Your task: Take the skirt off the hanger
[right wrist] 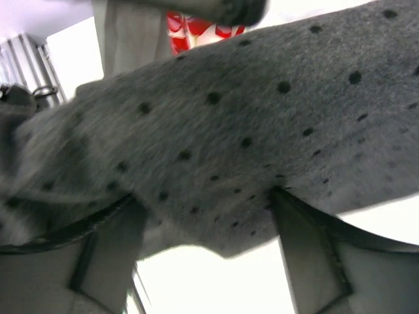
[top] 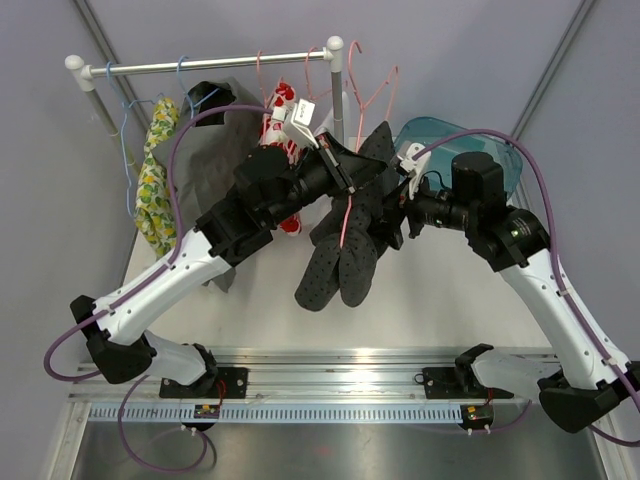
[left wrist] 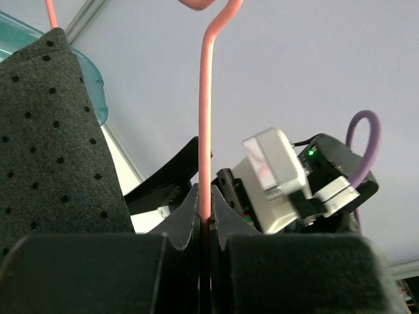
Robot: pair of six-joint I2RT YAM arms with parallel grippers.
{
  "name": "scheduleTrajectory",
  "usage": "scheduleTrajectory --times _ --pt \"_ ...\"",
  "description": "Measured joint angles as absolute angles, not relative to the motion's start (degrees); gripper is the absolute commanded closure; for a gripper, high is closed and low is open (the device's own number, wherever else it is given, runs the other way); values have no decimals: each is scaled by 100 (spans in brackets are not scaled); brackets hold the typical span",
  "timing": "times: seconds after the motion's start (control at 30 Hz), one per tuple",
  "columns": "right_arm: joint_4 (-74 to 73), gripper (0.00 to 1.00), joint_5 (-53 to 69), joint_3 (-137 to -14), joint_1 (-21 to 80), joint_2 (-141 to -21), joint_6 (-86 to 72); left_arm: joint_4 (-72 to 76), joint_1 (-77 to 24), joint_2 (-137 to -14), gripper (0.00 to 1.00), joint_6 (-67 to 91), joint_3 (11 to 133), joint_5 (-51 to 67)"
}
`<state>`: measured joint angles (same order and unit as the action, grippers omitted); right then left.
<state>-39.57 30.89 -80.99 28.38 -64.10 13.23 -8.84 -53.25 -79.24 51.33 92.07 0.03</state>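
One dark grey skirt [top: 340, 260] (black-dotted, felt-like) is hanging from one pink hanger [left wrist: 205, 131] over the worktop [top: 430, 310]. The left pincer [left wrist: 205, 219] is clamping tight on the hanger wire. The right pincer [right wrist: 206, 203] is gaping wide, with skirt cloth lying between its fingers.

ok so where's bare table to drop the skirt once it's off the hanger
Bare table lies near the rail, between the skirt and the right arm; a smaller strip sits between skirt and left arm. The back is crowded: hanging garments and teal bin.
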Motion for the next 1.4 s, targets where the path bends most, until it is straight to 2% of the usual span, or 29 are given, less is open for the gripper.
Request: scheduleTrajectory --times 0.1,0.13,0.2,0.23,0.3,0.47,0.83,1.13,1.4 --pt "-3806 43 2930 -8099 2908 -6541 1282 -701 -5330 -7898 100 5201 9089 -54" --pt "-3776 62 2895 -8099 2915 -6582 1264 -661 -5330 -7891 100 5216 9041 -71" --pt "-3754 78 2858 -8108 2917 -6641 1234 -644 -5330 -7881 100 5240 8976 -93" --pt "-3756 90 2838 -8114 2919 -6648 1227 -633 -5330 -7870 100 5242 8934 -104" --pt "-3837 100 2753 -8200 2921 -6643 1275 -644 -5330 -7811 100 5231 8833 -143" --pt "-4160 100 2567 -8794 2766 -6563 1389 -720 -5330 -7513 100 5028 8593 -191" --pt "-4661 100 1942 -10245 1743 -6326 1479 -1610 -5363 -6860 100 4141 8182 -220" --pt "-5428 100 1861 -12560 1627 -6851 1479 -2506 -5363 -7011 100 3494 8204 -410" --pt "-5577 100 1109 -12962 1520 -6606 1629 -2862 -5360 -7067 100 3081 8215 -661"
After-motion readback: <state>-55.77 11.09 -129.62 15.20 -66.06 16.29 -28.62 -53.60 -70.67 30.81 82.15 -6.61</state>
